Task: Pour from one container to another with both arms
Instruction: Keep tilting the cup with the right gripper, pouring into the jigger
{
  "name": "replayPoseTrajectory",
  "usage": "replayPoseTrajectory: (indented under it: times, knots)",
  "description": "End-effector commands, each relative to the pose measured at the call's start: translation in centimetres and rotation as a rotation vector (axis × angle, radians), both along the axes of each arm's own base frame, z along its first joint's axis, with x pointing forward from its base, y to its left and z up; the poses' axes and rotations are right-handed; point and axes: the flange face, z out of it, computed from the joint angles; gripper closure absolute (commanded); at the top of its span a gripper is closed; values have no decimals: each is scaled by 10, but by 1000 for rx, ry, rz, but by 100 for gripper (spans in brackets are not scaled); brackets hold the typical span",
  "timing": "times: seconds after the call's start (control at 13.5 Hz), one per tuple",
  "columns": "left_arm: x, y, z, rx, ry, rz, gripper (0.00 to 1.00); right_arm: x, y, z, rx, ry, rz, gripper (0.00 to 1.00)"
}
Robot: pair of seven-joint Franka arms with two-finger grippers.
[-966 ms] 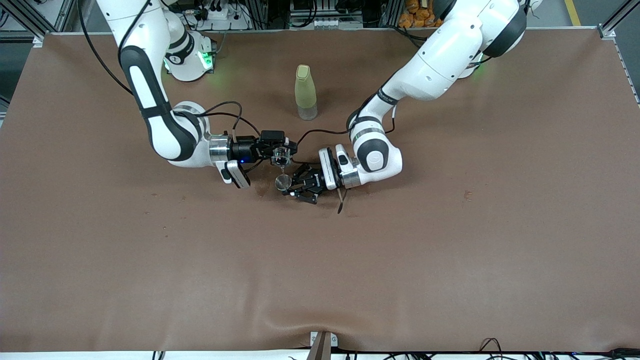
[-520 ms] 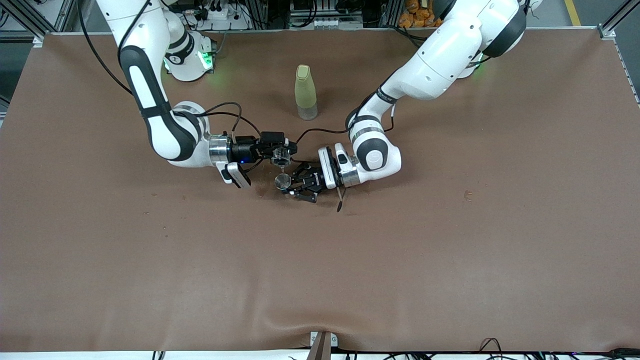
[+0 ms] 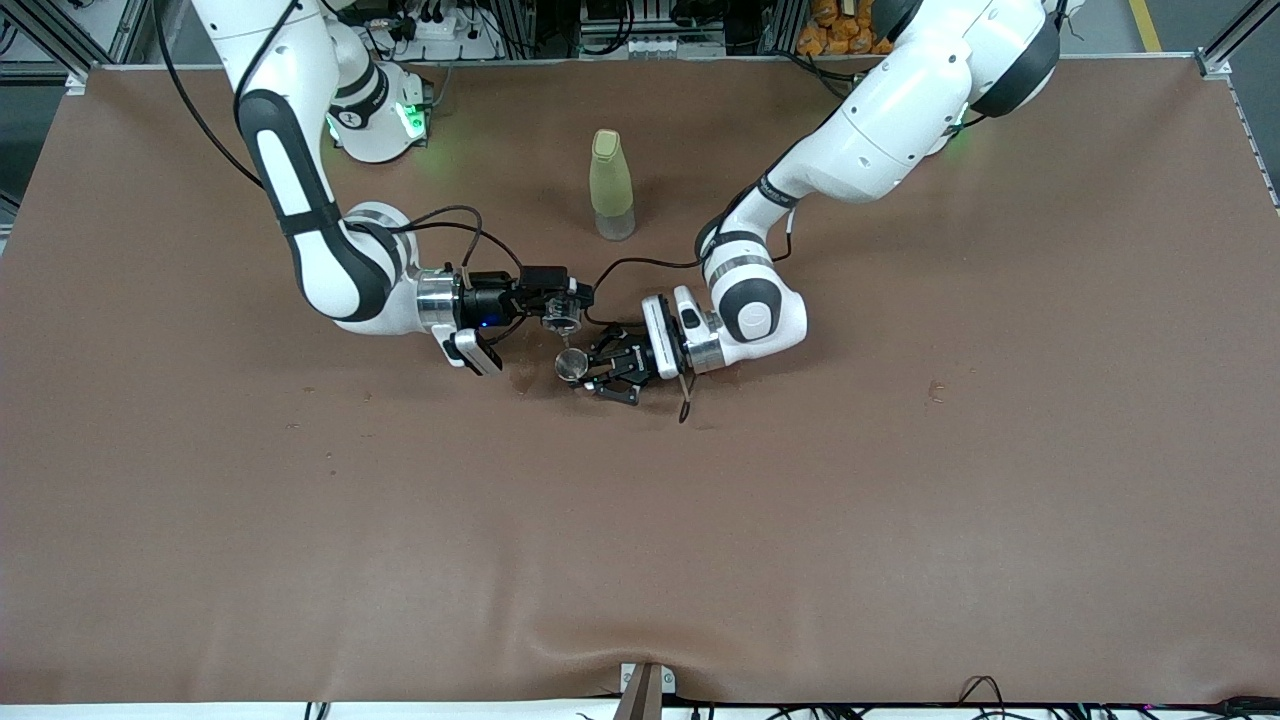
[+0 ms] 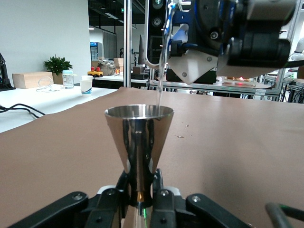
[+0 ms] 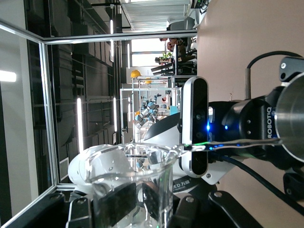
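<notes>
My right gripper (image 3: 560,305) is shut on a clear glass beaker (image 3: 563,320), which it holds tilted on its side above the table. The beaker (image 5: 133,185) has clear liquid in it, and the dark pads (image 5: 118,202) press on its wall. A thin stream (image 4: 160,80) falls from it into a steel cone-shaped jigger (image 4: 138,137). My left gripper (image 4: 140,192) is shut on the jigger's narrow waist and holds it upright. In the front view the jigger (image 3: 571,364) is just below the beaker, with the left gripper (image 3: 592,372) beside it.
A pale yellow-green bottle (image 3: 611,185) stands upright, farther from the front camera than both grippers. The brown table cover (image 3: 640,520) has small dark stains, one close to the jigger (image 3: 520,380). Black cables (image 3: 640,265) loop between the two wrists.
The left gripper and the jigger have shifted slightly toward the left arm's end of the table. The right gripper has stayed almost still with the tilted beaker.
</notes>
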Motion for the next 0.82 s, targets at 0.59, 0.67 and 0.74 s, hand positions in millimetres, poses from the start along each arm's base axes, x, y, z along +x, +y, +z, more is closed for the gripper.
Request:
replayPoseTrajectory:
  times: [0.59, 0.67, 0.74]
  knots:
    - [-11, -3, 7, -7, -66, 3, 100, -4, -4, 11, 14, 164, -17, 100]
    - [-11, -3, 7, -7, -66, 3, 100, -4, -5, 11, 14, 174, -18, 100]
    - [-11, -3, 7, -7, -66, 3, 100, -3, -5, 11, 17, 197, -17, 100]
